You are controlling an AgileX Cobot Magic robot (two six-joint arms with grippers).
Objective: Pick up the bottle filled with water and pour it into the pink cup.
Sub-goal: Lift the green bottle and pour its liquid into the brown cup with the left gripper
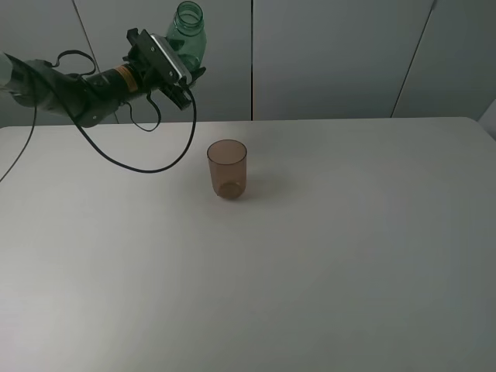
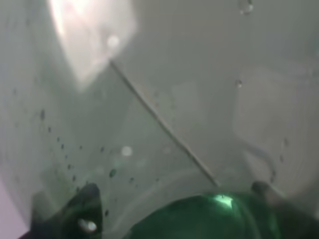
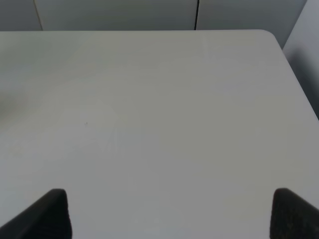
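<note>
Surface [image 1: 349,271]: white, matte; cup [image 1: 227,168] upright mid-surface. Wall [image 1: 333,54]: grey panels. Left tool [image 1: 188,68] clamps bottle [image 1: 188,35] aloft; right tool [image 3: 167,211] jaws apart.

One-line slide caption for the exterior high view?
Left pincer holds the green bottle raised, uncapped, left of the pink cup standing upright on the white table.

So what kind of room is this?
Probably a robot lab or test room: a plain white table, grey wall panels, and a cabled arm holding a bottle.
</note>
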